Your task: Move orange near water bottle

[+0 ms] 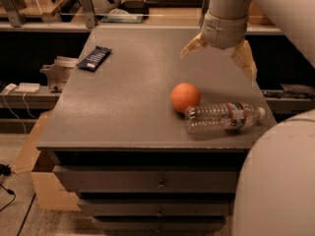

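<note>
apparently looks done, with orange [185, 97] touching water bottle [224, 117] right of centre, pincer [219, 52] spread wide, empty, upper right.

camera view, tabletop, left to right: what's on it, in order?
In order: dark packet → orange → water bottle. The gripper, jaws open, hangs above the table behind the orange and the bottle and spans both, so it is left out.
</note>
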